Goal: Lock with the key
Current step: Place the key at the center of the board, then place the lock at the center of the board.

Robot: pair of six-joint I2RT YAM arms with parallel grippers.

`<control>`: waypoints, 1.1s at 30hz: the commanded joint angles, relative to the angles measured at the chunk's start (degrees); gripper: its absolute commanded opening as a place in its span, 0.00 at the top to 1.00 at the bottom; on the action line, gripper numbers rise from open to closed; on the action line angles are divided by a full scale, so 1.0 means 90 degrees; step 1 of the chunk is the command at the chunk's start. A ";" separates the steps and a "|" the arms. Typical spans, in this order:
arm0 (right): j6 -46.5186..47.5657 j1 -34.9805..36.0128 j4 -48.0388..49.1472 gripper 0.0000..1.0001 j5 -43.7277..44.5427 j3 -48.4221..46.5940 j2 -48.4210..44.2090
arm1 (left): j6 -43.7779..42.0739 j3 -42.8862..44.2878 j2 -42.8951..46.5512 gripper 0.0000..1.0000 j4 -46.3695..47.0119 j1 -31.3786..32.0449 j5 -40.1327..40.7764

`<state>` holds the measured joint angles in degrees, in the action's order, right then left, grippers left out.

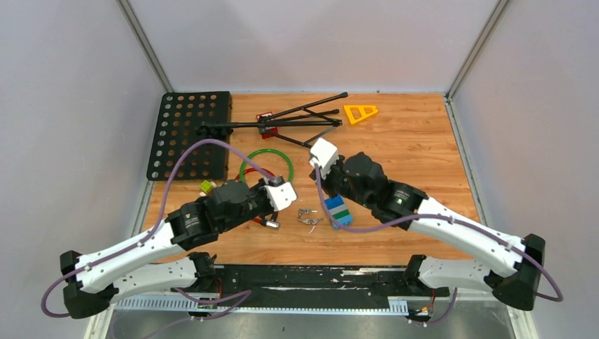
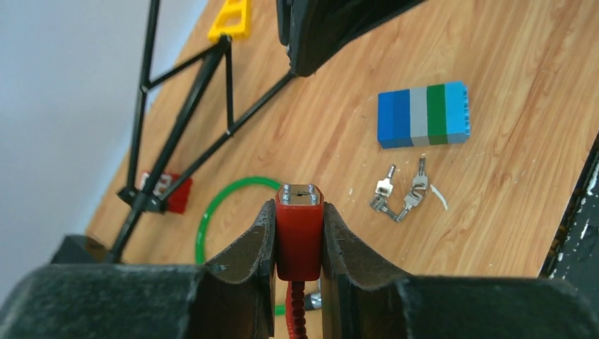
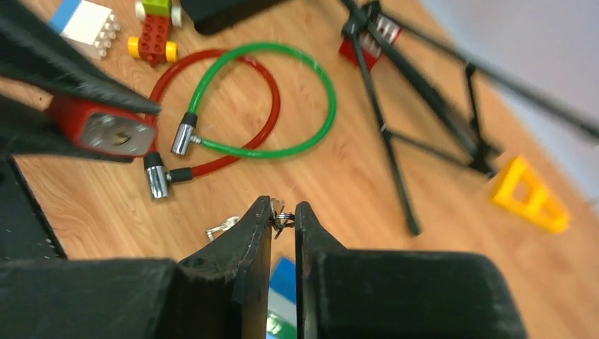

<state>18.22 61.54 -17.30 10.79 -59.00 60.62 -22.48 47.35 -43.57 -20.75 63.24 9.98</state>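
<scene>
Gripping the red lock body, the left claw is clamped on its flat sides, keyhole end facing out; it looks rigid and easy to hold. The right claw pinches a small key ring, thin, light and likely slippery. More keys lie on the bench between both claws.

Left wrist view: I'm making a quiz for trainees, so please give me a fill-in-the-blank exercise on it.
1. The left gripper is shut on a ___ lock.
2. The keys lie loose on the ___, near a striped block.
3. Left of the lock curves a ___ cable.

Missing words: red; table; green.
</scene>
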 commanded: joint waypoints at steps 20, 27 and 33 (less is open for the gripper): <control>-0.4182 -0.1076 -0.1144 0.15 -0.0144 0.0299 0.0732 | 0.3616 -0.0638 -0.1850 0.98 0.2361 -0.1616 -0.0087; -0.4623 -0.1078 -0.1236 0.15 -0.0106 0.0802 0.0288 | 0.4395 -0.0039 -0.3182 0.00 0.2099 -0.2452 -0.0430; -0.4684 -0.1086 -0.1343 0.14 0.0367 0.1189 -0.0072 | 0.4575 -0.0378 -0.2651 0.00 0.1586 -0.3508 -0.0632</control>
<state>-21.74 51.88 -29.58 10.33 -49.89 62.52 15.40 43.62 -72.05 -5.02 36.56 5.15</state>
